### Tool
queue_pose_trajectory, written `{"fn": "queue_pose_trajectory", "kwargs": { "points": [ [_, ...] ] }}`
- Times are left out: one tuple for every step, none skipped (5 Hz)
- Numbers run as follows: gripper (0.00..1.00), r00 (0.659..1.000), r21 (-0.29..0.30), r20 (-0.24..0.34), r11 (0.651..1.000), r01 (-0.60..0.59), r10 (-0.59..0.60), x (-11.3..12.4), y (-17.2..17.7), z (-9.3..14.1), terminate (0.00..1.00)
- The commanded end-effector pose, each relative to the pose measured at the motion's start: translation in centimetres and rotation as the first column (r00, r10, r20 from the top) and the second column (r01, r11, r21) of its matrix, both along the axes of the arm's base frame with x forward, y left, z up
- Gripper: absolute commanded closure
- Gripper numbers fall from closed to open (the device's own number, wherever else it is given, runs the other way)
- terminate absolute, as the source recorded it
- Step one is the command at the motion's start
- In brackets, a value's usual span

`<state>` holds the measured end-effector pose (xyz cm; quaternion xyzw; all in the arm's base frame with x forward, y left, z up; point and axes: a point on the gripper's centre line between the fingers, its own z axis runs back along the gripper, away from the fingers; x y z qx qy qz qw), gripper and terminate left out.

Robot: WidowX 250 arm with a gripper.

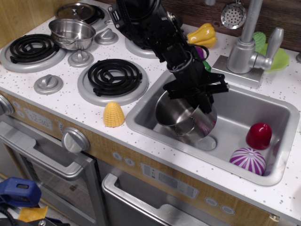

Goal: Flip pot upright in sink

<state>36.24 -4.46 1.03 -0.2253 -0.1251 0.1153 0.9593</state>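
Observation:
The shiny steel pot point(179, 117) is in the left half of the sink point(256, 110). It is tilted, with its mouth facing up and to the left and a small loop handle at its front. My gripper point(199, 100) comes down from the upper left and is shut on the pot's far rim. The black arm hides the back part of the pot. The pot's base is low, near the round drain point(209, 141); I cannot tell whether it touches the sink floor.
A dark red piece point(258, 135) and a purple-striped piece point(248, 160) lie in the sink's right end. A yellow corn point(113, 114) stands on the counter left of the sink. The faucet point(245, 47) stands behind the sink. A shallow steel pot point(72, 33) and burners point(114, 75) are to the left.

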Motion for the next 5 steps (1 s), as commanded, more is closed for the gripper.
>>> {"fn": "queue_pose_trajectory", "kwargs": {
  "points": [
    [0.00, 0.994, 0.030, 0.107, 0.999, -0.012, 0.008, 0.95, 0.20, 1.65, 0.00],
    [0.00, 0.994, 0.030, 0.107, 0.999, -0.012, 0.008, 0.95, 0.20, 1.65, 0.00],
    [0.00, 0.994, 0.030, 0.107, 0.999, -0.012, 0.008, 0.95, 0.20, 1.65, 0.00],
    [0.00, 0.994, 0.030, 0.107, 0.999, -0.012, 0.008, 0.95, 0.20, 1.65, 0.00],
    [0.00, 0.994, 0.030, 0.107, 0.999, -0.012, 0.008, 0.95, 0.20, 1.65, 1.00]
  ]
}}
